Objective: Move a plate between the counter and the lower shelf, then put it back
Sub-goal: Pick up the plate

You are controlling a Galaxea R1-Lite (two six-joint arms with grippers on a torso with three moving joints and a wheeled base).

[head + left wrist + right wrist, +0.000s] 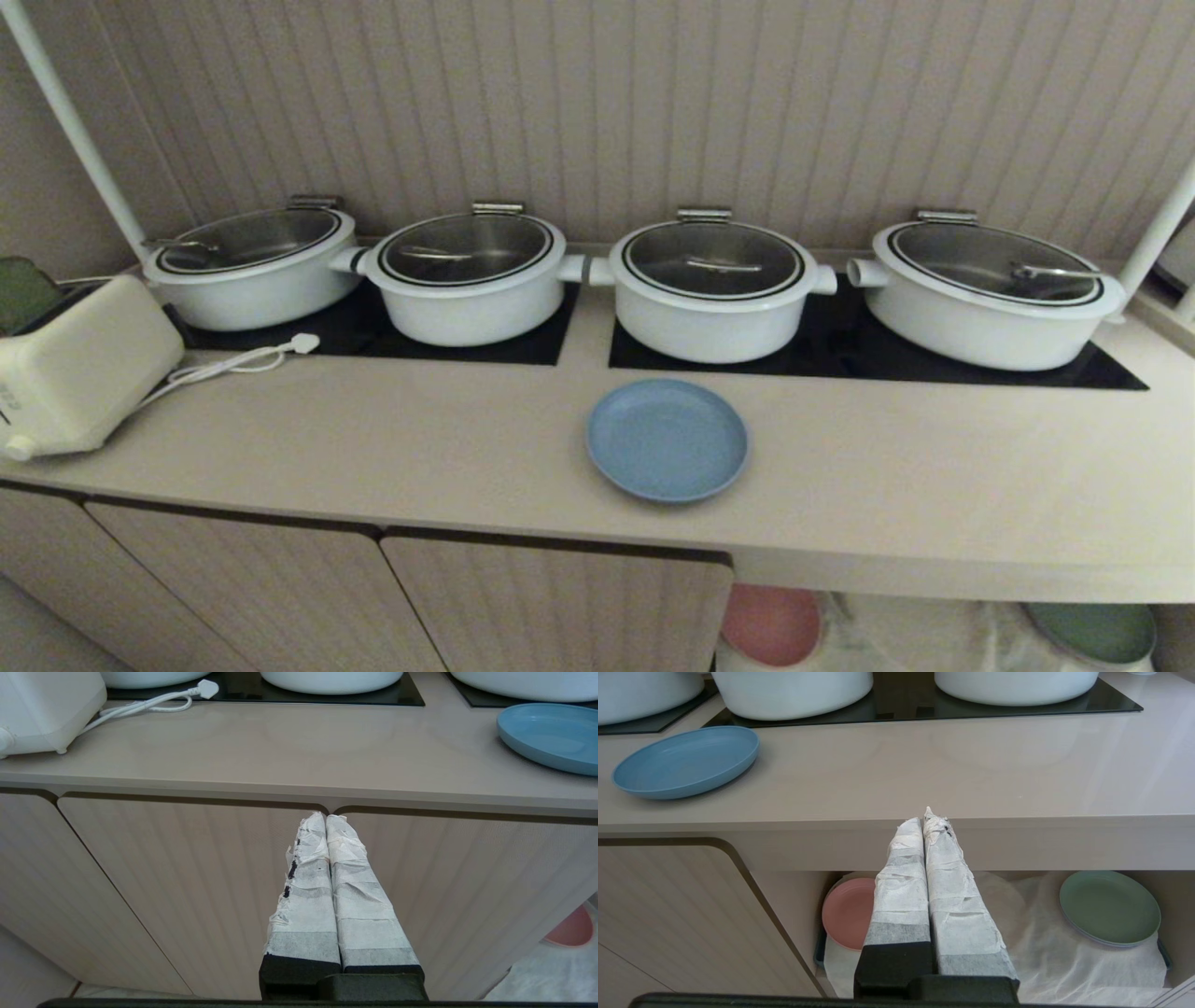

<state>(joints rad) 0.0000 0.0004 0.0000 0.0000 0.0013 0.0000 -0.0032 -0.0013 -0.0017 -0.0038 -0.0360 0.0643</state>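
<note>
Beige counter [420,448] — plate [667,439] resting there.

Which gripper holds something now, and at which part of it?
Neither. The left gripper and the right gripper are both shut on nothing, below the counter edge; the light-blue plate lies untouched on it.
</note>
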